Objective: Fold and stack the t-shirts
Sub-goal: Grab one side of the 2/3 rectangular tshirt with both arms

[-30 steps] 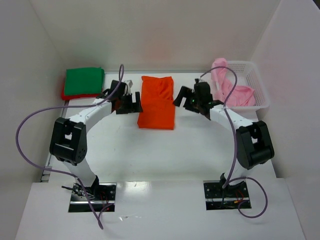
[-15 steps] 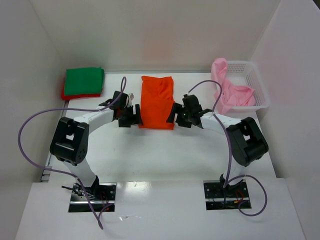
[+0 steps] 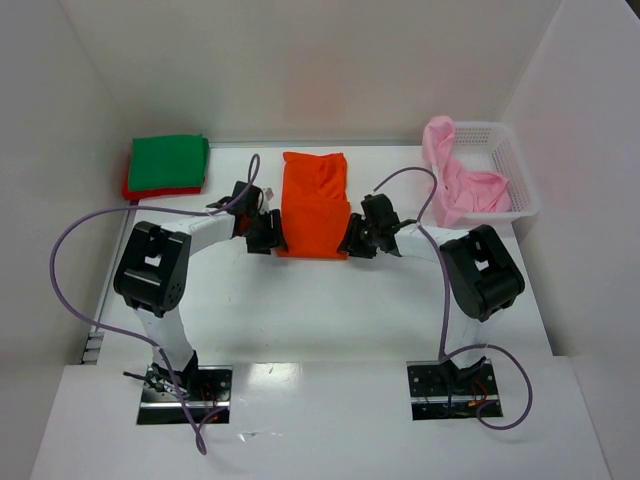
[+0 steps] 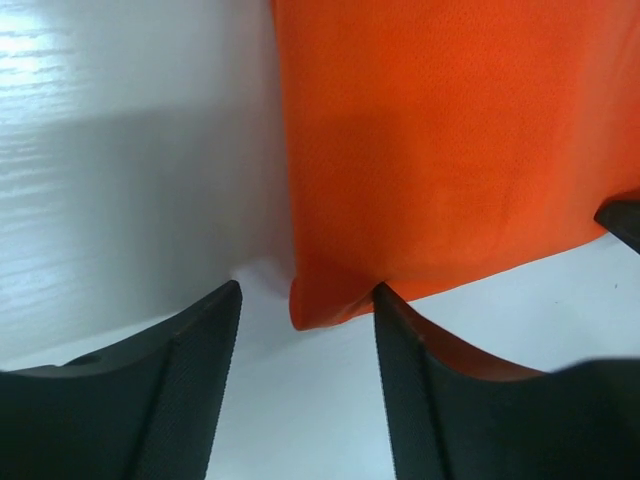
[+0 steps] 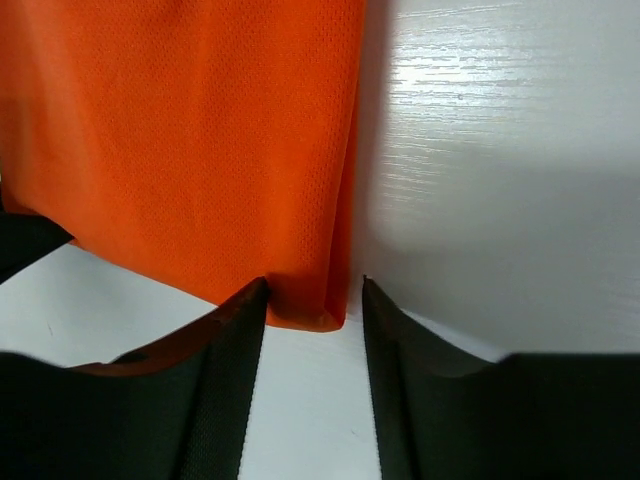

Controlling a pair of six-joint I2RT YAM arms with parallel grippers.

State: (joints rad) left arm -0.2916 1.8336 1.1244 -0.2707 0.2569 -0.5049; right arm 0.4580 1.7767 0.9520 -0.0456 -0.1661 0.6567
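Observation:
The orange t-shirt (image 3: 313, 205) lies folded into a long strip at the table's middle. My left gripper (image 3: 270, 235) is at its near left corner and my right gripper (image 3: 352, 240) at its near right corner. In the left wrist view the orange t-shirt (image 4: 440, 150) has its corner between the parted jaws of the left gripper (image 4: 307, 290), the right finger touching the hem. In the right wrist view the shirt (image 5: 200, 140) corner sits inside the right gripper (image 5: 313, 285), with a gap beside one finger. A green t-shirt (image 3: 168, 160) lies folded on a red one (image 3: 130, 188) at the far left. A pink t-shirt (image 3: 465, 185) hangs out of the basket.
The white lattice basket (image 3: 515, 170) stands at the far right, against the right wall. White walls close in the table on the left, back and right. Purple cables loop from both arms over the near part of the table.
Both grippers have come down and inward from beside the orange shirt's middle to its near corners. Their jaws have narrowed around those corners.

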